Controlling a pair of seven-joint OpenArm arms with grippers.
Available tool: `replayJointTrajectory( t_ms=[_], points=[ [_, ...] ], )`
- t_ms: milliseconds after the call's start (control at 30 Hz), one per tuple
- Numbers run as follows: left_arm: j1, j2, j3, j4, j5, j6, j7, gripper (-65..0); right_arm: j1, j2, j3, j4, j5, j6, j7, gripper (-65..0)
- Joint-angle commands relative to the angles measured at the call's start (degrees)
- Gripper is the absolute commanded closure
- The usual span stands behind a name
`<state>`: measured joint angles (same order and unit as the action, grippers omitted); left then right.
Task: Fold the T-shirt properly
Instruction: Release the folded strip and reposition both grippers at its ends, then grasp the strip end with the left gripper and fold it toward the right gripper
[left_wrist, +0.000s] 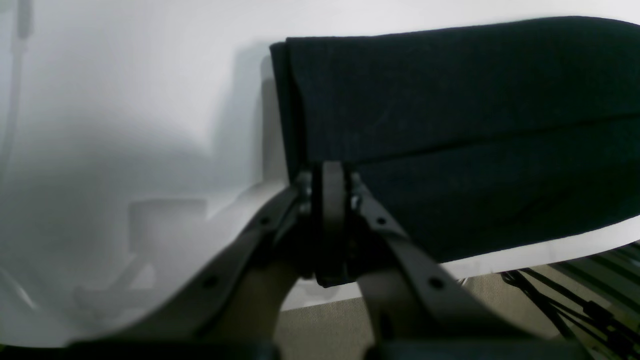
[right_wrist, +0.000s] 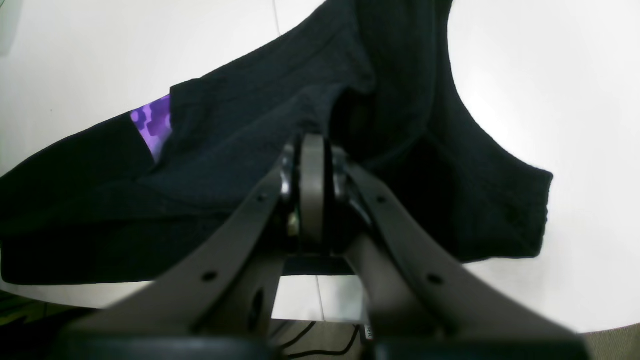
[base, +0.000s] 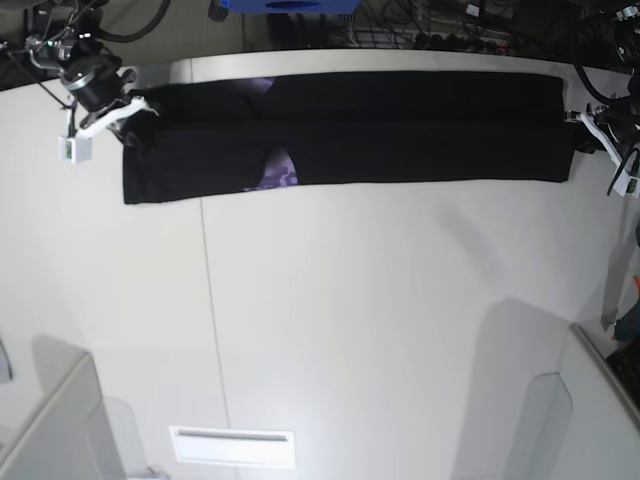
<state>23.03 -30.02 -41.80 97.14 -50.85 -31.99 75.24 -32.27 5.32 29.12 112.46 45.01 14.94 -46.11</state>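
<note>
- Left wrist view: the left gripper (left_wrist: 332, 172) has its jaws closed, pinching the near edge of the black T-shirt (left_wrist: 450, 125) close to its corner. The cloth fills the 1 to 3 o'clock part of the picture, in layers, with a long fold line running across it. It hangs above the white desk (left_wrist: 125, 100), whose edge shows toward 4 o'clock, with dark cables (left_wrist: 560, 305) below it.
- Right wrist view: the right gripper (right_wrist: 312, 150) is likewise closed, and it grips a bunched fold of the T-shirt (right_wrist: 240, 130) at the centre. A patch of purple print (right_wrist: 152, 125) shows at 10 o'clock between two black layers. A short sleeve (right_wrist: 505, 210) spreads toward 4 o'clock above the desk (right_wrist: 575, 100).
- Base view: the T-shirt (base: 400, 130) hangs as a long, narrow band above the 12 o'clock side of the desk (base: 380, 320). The right gripper (base: 135, 118) is at its 10 o'clock end, the left gripper (base: 585, 130) at its 2 o'clock end. Purple print (base: 275, 175) peeks out along the near edge.
</note>
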Motion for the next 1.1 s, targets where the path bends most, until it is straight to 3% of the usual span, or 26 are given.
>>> replayJointTrajectory(
  t_ms=[0,33,100,167,233,300,367,433,467,500,667,833,967,1067],
  points=[
    [-0.04,-1.41,-0.44,0.75,-0.36,-0.41,-0.56,-13.3,-0.12,0.44,0.72,0.90,0.92,0.23,1.23,-11.6],
    [-0.04,-1.41,-0.44,0.75,-0.36,-0.41,-0.56,-23.5,-0.21,0.44,0.72,0.99,1.01,0.23,1.23,-19.5],
    [-0.04,-1.41,-0.53,0.75,-0.36,-0.41,-0.56,-40.2,-0.56,0.17,0.81,1.07,1.10,0.23,1.40,-28.8],
    [-0.04,-1.41,-0.88,0.83,-0.36,-0.41,-0.56,-53.2,-0.65,0.08,0.90,1.07,1.18,0.23,1.67,-29.4],
    [-0.21,-1.32,-1.14,1.45,-0.62,-0.41,-0.65,-57.8,-0.65,0.08,0.99,1.60,1.18,0.40,1.84,-27.3],
    [-0.04,-0.88,-2.99,4.00,-0.80,-0.41,-0.65,-55.5,-0.83,0.08,0.37,2.22,1.18,0.58,3.25,-23.9],
    [0.05,2.37,-5.01,7.34,-0.53,-0.41,-0.65,-44.4,-0.74,0.17,-0.68,2.48,1.18,2.25,4.22,-16.5],
    [0.05,4.66,-5.28,8.48,-0.36,-0.41,-0.65,-26.5,0.40,0.52,-2.44,2.22,1.10,5.32,4.04,-6.8],
    [0.05,5.71,-4.75,8.22,0.17,-0.41,-0.65,-13.5,1.37,0.52,-3.32,1.25,0.92,6.38,3.43,-0.3],
    [-0.04,6.86,-3.43,7.87,1.31,-0.32,-0.65,0.0,2.34,0.52,-4.11,-0.51,0.92,6.64,2.20,0.0],
    [-0.56,11.69,3.43,5.85,13.71,-0.32,-1.62,0.0,7.17,0.44,-4.99,-10.27,0.83,6.12,-0.71,0.0],
    [-0.39,13.45,10.11,1.89,25.75,-0.32,-10.93,0.0,10.16,2.37,-4.82,-17.48,-1.98,6.03,1.40,0.0],
    [-5.49,13.27,13.19,-6.90,28.39,-0.32,-13.13,0.0,13.33,1.14,-4.55,-20.99,-8.93,5.94,2.20,0.0],
    [-11.55,13.27,13.63,-12.70,28.48,-0.32,-13.13,0.0,14.03,-2.73,-1.65,-20.99,-12.36,3.39,2.20,0.0]
  ],
)
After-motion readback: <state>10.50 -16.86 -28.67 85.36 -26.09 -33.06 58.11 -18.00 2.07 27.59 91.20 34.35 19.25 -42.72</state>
